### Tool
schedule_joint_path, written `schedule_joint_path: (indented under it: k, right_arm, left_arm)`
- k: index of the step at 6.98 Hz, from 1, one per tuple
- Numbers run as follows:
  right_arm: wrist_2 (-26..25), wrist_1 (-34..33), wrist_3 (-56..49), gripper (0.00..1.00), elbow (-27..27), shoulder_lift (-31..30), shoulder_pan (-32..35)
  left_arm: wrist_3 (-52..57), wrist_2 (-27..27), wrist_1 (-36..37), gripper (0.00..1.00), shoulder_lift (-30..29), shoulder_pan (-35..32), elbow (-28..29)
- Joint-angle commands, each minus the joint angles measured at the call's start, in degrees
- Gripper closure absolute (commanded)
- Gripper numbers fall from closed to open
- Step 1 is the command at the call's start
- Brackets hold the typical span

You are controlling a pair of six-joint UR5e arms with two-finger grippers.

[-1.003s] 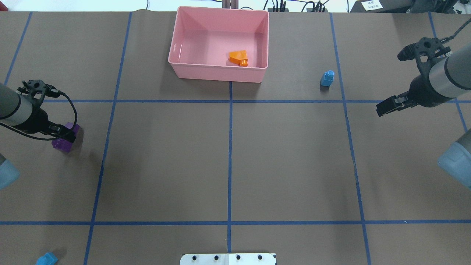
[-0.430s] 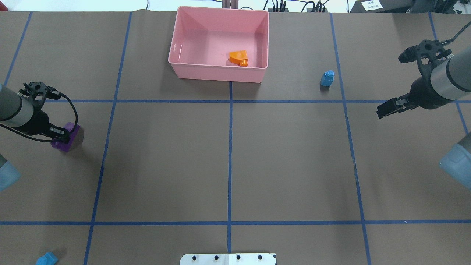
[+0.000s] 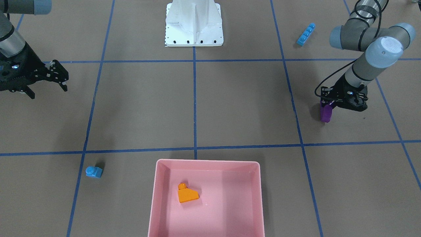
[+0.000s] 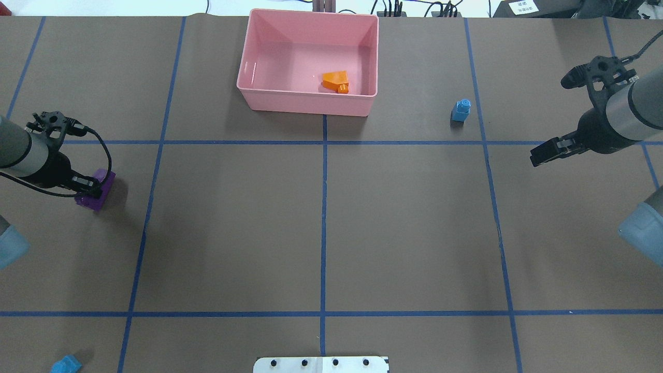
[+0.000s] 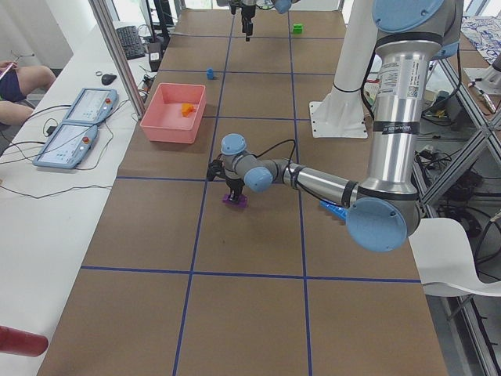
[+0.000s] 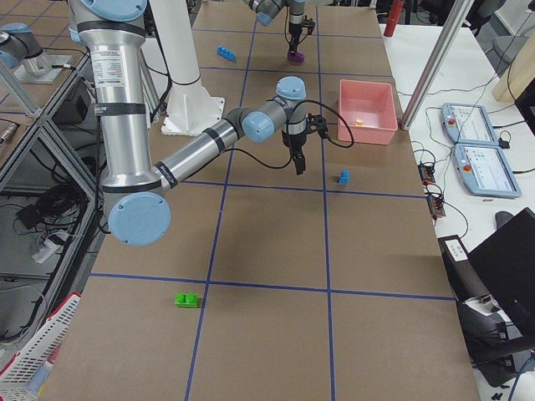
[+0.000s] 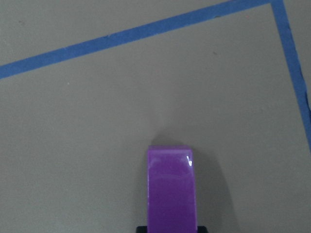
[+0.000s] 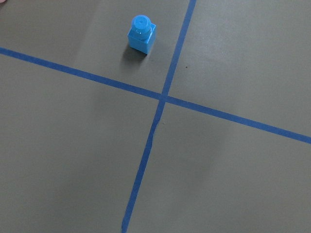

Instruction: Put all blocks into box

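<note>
The left arm reaches out low over the table, its forearm near level and its wrist bent down, so the left end effector points at the table. Its fingers are clamped on the purple sloped block, which juts out past the fingertips in the wrist view. Whether the block clears the table cannot be told. The long blue four-stud bar lies well behind this end effector, toward the robot's base. The pink box is far off to its right and forward, with the orange sloped block lying inside it.

The right arm stretches out from its upright column with the wrist turned down, and the right end effector hangs above the table with its fingers apart and nothing between them. The small blue single-stud block stands upright on the table, forward of this end effector and toward the box, well apart from it. The green two-stud block lies well off to the right of this end effector.
</note>
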Motion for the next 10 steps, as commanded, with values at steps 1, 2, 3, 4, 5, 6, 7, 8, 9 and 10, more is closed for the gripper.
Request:
schedule_joint_path:
  k: [1, 2, 3, 4, 5, 6, 7, 8, 9, 10]
  right_arm:
    - [0.1, 0.1, -0.2, 0.0, -0.8, 0.1, 0.0]
    - [0.1, 0.1, -0.3, 0.0, -1.0, 0.5, 0.0]
    - [0.1, 0.1, -0.1, 0.0, -1.0, 0.8, -0.1]
    - [0.2, 0.4, -0.5, 0.0, -1.0, 0.9, -0.1]
    - [0.3, 0.3, -0.4, 0.0, -1.1, 1.6, -0.1]
    - [0.3, 0.3, -0.4, 0.0, -1.1, 1.6, -0.1]
    - [0.2, 0.3, -0.4, 0.0, -1.1, 1.6, -0.1]
    - [0.2, 0.4, -0.3, 0.0, -1.1, 1.6, -0.1]
    - [0.2, 0.4, -0.2, 0.0, -1.1, 1.6, -0.2]
    - [0.2, 0.4, -0.2, 0.0, -1.1, 1.7, -0.2]
  left_arm:
    - [-7.1, 0.1, 0.4, 1.0, -5.3, -0.4, -1.8]
    - [-10.6, 0.2, 0.6, 1.0, -9.4, -0.7, -1.2]
    - [-12.8, 0.6, 2.3, 1.0, -13.5, -0.9, -0.6]
    - [-13.6, 3.3, 8.9, 1.0, -20.3, -1.0, 0.2]
    - [-13.6, 4.9, 18.1, 1.0, -28.7, -1.0, 1.9]
    - [-13.7, 5.7, 21.6, 1.0, -35.9, -1.5, 6.1]
    - [-14.1, 5.7, 21.6, 1.0, -42.5, -2.4, 13.6]
    - [-14.1, 5.7, 21.2, 1.0, -50.5, -2.7, 23.9]
    - [-14.3, 6.5, 20.5, 1.0, -58.0, -2.9, 34.3]
    - [-14.9, 9.0, 16.7, 1.0, -61.6, -2.8, 41.5]
